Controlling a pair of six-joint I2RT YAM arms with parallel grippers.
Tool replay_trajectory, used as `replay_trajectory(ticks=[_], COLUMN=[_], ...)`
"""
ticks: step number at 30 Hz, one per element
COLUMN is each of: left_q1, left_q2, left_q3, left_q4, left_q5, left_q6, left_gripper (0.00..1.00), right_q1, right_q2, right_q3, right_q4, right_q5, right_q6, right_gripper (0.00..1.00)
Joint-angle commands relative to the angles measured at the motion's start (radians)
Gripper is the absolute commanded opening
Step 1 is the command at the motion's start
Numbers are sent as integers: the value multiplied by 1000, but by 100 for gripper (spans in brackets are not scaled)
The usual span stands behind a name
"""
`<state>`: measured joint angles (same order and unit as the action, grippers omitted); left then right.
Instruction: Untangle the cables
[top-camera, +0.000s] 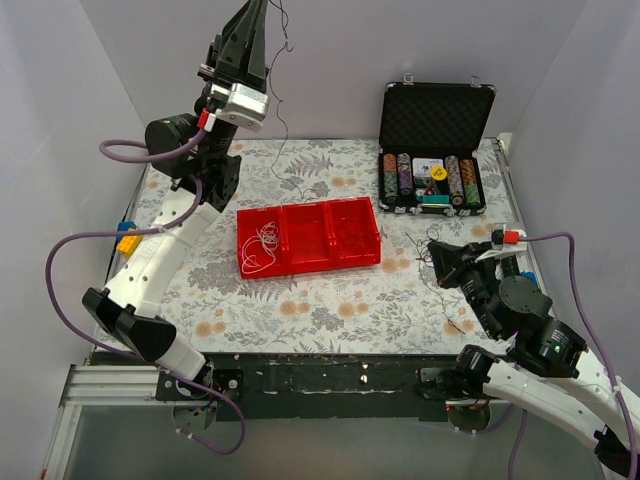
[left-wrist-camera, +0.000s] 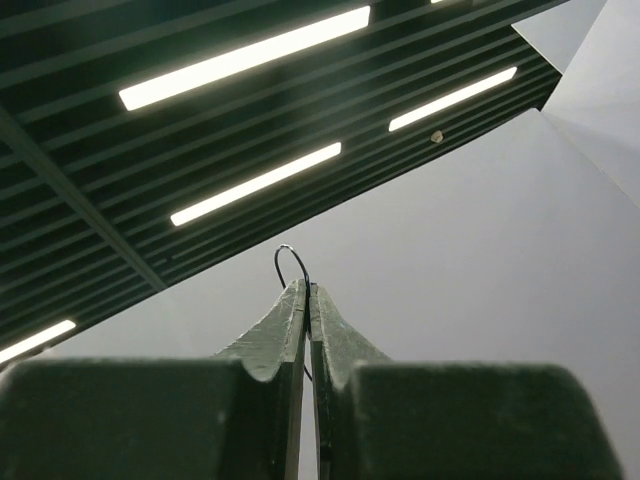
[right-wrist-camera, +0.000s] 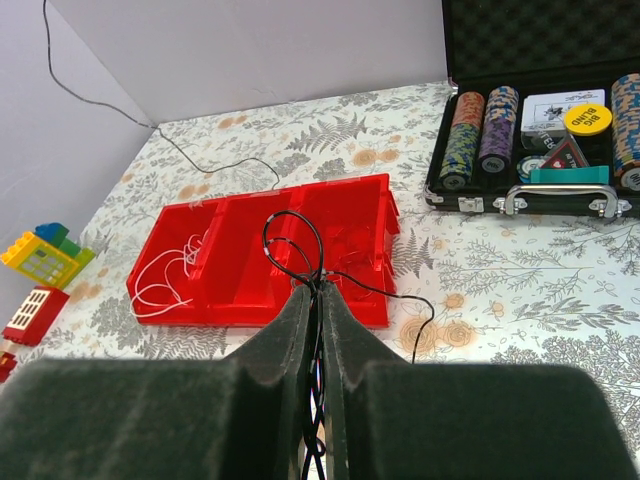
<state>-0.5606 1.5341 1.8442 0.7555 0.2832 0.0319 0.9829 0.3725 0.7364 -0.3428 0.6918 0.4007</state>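
Observation:
My left gripper (top-camera: 256, 12) is raised high at the back left, shut on a thin black cable (top-camera: 278, 110) that hangs down to the table. In the left wrist view a small loop of that cable (left-wrist-camera: 290, 258) pokes out past the closed tips (left-wrist-camera: 307, 290). My right gripper (top-camera: 432, 248) is held well above the table at the right, shut on a bunch of black cables (right-wrist-camera: 292, 240) that loop out in front of its fingertips (right-wrist-camera: 320, 288); one end trails right over the cloth (right-wrist-camera: 425, 315). White cables (right-wrist-camera: 168, 282) lie in the left compartment of the red tray (top-camera: 308, 268).
The red tray (right-wrist-camera: 385, 195) has three compartments and sits mid-table on a floral cloth. An open black poker-chip case (top-camera: 435, 105) stands at the back right. Toy bricks (right-wrist-camera: 45, 255) lie by the left wall. Purple arm cables (top-camera: 60, 280) loop beside both arms.

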Motion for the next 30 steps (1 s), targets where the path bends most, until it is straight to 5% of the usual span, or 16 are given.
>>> replay_trajectory(ticks=[1, 4, 10, 16, 20, 26, 30], left_q1=[-16, -19, -80, -97, -98, -130, -144], left_q2=[-32, -8, 210, 101, 101, 444, 280], left_q3=[-11, 22, 463, 203, 187, 803, 467], left_q4=[30, 31, -90, 16, 21, -16, 140], left_q5=[-29, 3, 37, 54, 85, 175, 148], left_q6=[16, 31, 65, 121, 157, 244, 300], left_gripper=[0, 0, 0, 0, 0, 0, 0], right_q1=[0, 0, 0, 0, 0, 0, 0], right_q2=[-3, -1, 17, 0, -3, 16, 8], right_q3=[0, -2, 4, -19, -19, -12, -28], right_q4=[18, 19, 24, 33, 24, 28, 31], right_q5=[-5, -6, -12, -17, -15, -14, -20], right_q6=[20, 18, 16, 27, 27, 21, 30], right_gripper=[1, 1, 1, 1, 1, 1, 1])
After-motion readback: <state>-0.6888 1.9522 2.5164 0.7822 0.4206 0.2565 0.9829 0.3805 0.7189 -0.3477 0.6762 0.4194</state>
